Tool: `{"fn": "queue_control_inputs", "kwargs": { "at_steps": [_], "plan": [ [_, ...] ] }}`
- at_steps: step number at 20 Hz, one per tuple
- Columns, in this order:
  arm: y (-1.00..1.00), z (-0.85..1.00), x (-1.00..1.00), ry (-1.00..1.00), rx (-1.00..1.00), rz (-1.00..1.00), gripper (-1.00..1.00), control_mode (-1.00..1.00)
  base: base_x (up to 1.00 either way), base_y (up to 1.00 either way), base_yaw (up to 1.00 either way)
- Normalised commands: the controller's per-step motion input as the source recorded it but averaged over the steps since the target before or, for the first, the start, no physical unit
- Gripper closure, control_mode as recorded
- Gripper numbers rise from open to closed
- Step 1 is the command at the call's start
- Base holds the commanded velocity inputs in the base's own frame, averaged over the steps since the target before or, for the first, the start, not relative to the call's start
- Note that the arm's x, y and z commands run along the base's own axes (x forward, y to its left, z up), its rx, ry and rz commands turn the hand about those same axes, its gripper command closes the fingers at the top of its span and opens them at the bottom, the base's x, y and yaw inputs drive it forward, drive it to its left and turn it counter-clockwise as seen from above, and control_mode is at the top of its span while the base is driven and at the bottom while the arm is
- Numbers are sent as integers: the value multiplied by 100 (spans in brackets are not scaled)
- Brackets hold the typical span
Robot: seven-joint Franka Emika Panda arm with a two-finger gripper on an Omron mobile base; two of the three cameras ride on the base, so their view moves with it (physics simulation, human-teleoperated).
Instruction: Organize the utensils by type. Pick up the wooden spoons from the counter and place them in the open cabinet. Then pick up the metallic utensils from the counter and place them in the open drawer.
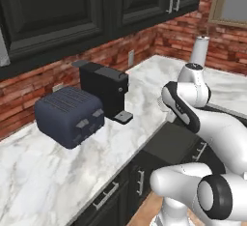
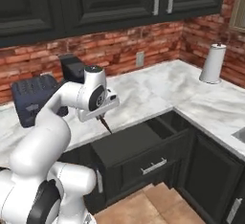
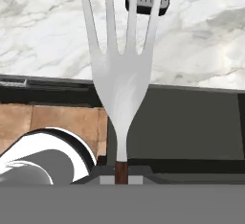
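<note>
Pinching a fork (image 3: 122, 82) by its dark handle, the pincer (image 2: 101, 117) hangs above the drawer (image 2: 139, 144) at the tabletop (image 2: 148, 91) edge, placed for dropping it in.

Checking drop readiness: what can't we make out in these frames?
- Fork handle: hand view, cut off by the bottom band.
- Open drawer floor: left base view, arm covers part of it.
- Gripper fingertips: right base view, too small.
- Counter beyond toaster: left base view, toaster hides it.

A dark blue toaster (image 1: 70, 115) sits beside a black, possibly coffee, machine (image 1: 104, 89) on the counter (image 1: 43, 181).
</note>
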Motion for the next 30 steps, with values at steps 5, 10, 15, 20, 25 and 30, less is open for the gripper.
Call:
{"fn": "queue_control_inputs", "kwargs": {
  "at_steps": [5, 10, 15, 20, 25, 30],
  "plan": [
    [0, 0, 0, 0, 0, 0, 100, 100, 24, 59, -71],
    [0, 0, 0, 0, 0, 0, 100, 100, 31, 53, -61],
    [0, 0, 0, 0, 0, 0, 100, 100, 19, 32, -27],
    [0, 0, 0, 0, 0, 0, 100, 100, 27, 20, -13],
    [0, 0, 0, 0, 0, 0, 100, 100, 2, 8, -2],
    [0, 0, 0, 0, 0, 0, 100, 100, 2, 5, -1]
  ]
}}
